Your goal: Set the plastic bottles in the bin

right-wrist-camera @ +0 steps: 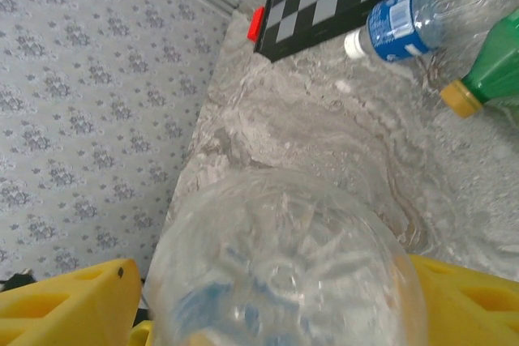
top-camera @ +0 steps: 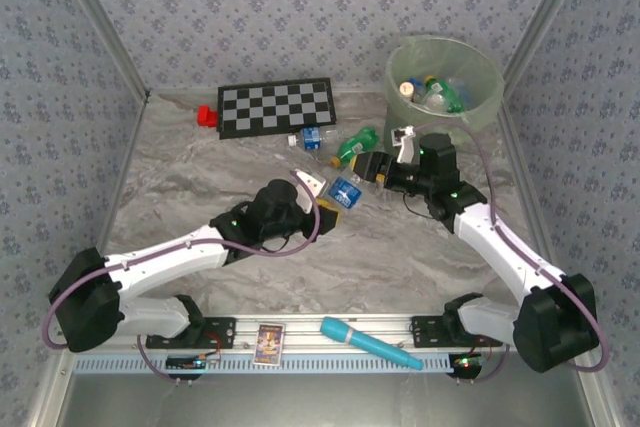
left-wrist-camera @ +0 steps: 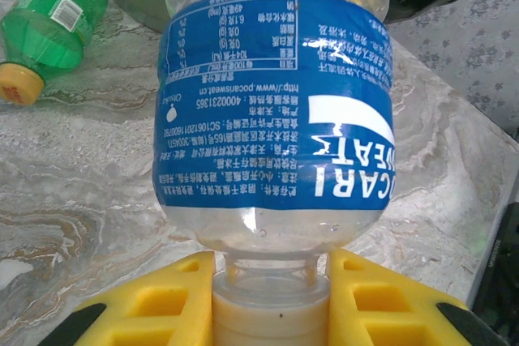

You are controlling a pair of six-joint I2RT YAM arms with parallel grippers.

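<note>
Patterned grey-blue walls (top-camera: 250, 7) enclose a marbled grey worktop (top-camera: 200, 177). The left gripper (left-wrist-camera: 269, 281) is clamped on the neck of a blue-labelled bottle (left-wrist-camera: 272, 119), whose body stretches ahead of it. The right gripper (right-wrist-camera: 272, 297) has 2 yellow fingers (right-wrist-camera: 65, 301) flanking that bottle's clear base; whether they touch it is hard to judge. The bin (top-camera: 482, 112) stands just beyond the right gripper, in the far corner.

Checkerboard (top-camera: 277, 107) lying flat. Red block (top-camera: 206, 115) just beside its left edge. Small clear bottle (top-camera: 312, 137) at its near right corner, green bottle (top-camera: 355, 145) just right of that. Bin (top-camera: 487, 97) right of board, bottles (top-camera: 432, 92) inside. Blue-label bottle (top-camera: 345, 190) nearer than board's right end, between left gripper (top-camera: 330, 201) and right gripper (top-camera: 368, 169)
</note>
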